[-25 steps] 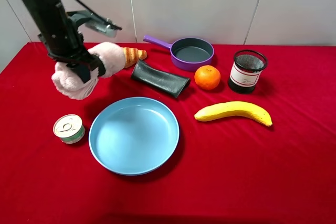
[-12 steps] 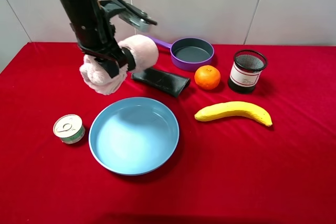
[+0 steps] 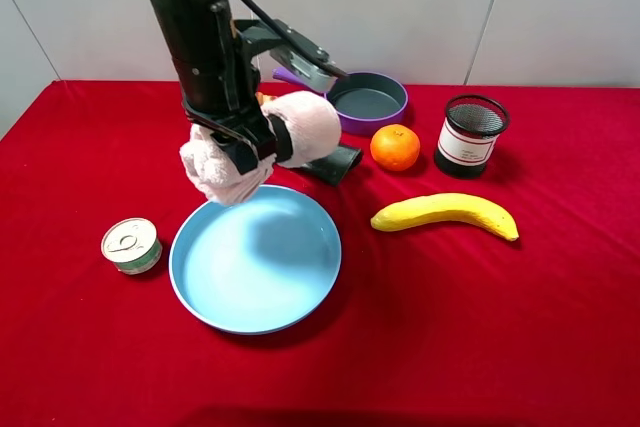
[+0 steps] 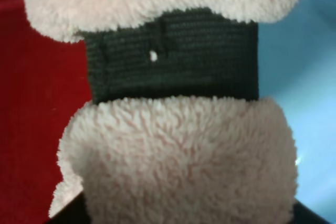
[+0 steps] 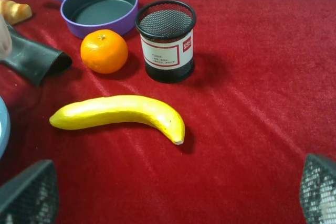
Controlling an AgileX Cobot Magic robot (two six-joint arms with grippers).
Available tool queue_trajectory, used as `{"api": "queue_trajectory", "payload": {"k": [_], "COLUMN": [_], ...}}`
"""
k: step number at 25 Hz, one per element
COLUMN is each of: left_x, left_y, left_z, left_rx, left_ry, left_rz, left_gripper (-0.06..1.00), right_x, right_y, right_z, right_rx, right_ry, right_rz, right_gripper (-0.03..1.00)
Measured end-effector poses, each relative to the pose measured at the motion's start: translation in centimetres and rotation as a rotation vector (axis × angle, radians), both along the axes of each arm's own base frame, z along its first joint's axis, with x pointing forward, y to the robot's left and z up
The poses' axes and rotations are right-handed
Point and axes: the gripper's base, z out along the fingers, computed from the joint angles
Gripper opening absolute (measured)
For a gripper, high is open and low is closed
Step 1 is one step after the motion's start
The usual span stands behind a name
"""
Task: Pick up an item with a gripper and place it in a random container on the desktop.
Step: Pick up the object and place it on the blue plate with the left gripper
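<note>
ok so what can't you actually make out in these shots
- Left gripper: fingertips buried in the pink rolled towel in the exterior view; the towel fills the left wrist view.
- Croissant: almost all behind the left arm in the exterior view; cut by the right wrist frame edge.
- Dark pouch: mostly behind the towel, exterior view.
- Mesh cup label: print too small in both views.
- Right gripper: only fingertips show, cut by the frame.

1 ea.: towel (image 3: 310,127), plate (image 3: 255,282), pan (image 3: 367,102), orange (image 3: 395,147), banana (image 3: 445,213), mesh cup (image 3: 470,135), can (image 3: 131,245), pouch (image 5: 31,59), croissant (image 5: 14,11).
</note>
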Motion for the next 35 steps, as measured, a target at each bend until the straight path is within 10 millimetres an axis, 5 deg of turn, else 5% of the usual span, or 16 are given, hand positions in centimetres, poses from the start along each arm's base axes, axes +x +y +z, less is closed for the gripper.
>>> {"api": "queue_trajectory", "payload": {"k": [11, 20, 35], "left_x": [-2.4, -4.9, -6.5], "left_y": [-2.4, -0.4, 0.9], "left_z": [0.1, 1.3, -2.6], "left_rx": [-0.011, -0.057, -0.099], "left_ry": [0.009, -0.023, -0.04], "left_rz": [-0.027, 0.015, 0.036], "left_gripper": [0.44, 0.44, 0.44], "right_x": [0.0, 0.0, 0.0], "right_y": [0.0, 0.0, 0.0], "right_z": [0.0, 0.0, 0.0], "right_rx": [0.0, 0.0, 0.0], "right_ry": [0.0, 0.0, 0.0], "right_rz": [0.0, 0.0, 0.0], "right_gripper": [0.69, 0.69, 0.69]}}
